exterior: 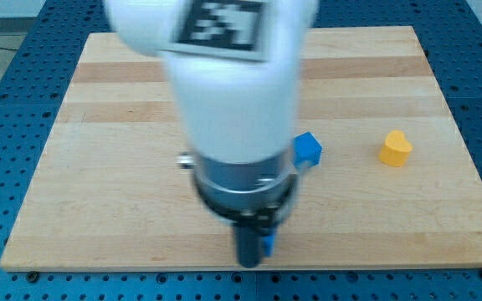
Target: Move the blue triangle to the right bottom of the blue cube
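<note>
The blue triangle [269,244] is glimpsed as a sliver near the desk's [99,217] bottom edge, beside the arm's dark lower end. The tip, a jawless end effector, can be made out. A rightward push toward a spot below-right of the blue cube [308,149] seems needed.

Yellow heart block [396,148] (view's right) on wooden board [99,167].

Arm [224,92]: 1 white cylindrical body, blurred, fills the view's centre from the top edge down. Grey-and-black collar beneath it. Dark rod [250,242] hangs straight below; my tip [249,263] sits near the view's bottom centre.
</note>
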Motion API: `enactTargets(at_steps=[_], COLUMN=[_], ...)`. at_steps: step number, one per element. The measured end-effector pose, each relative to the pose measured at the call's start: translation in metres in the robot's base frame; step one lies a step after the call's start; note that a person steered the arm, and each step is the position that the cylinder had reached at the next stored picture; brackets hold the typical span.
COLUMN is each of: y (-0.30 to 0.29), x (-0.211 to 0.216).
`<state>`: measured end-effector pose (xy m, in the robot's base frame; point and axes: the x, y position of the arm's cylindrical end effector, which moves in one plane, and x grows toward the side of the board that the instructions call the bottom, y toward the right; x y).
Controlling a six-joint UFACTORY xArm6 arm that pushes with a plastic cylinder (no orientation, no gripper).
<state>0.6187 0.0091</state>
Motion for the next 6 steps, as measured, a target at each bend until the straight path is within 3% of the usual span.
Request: enactTargets(at_steps=[4, 6], y=[0.031, 0.12], x=[-0.066, -0.082])
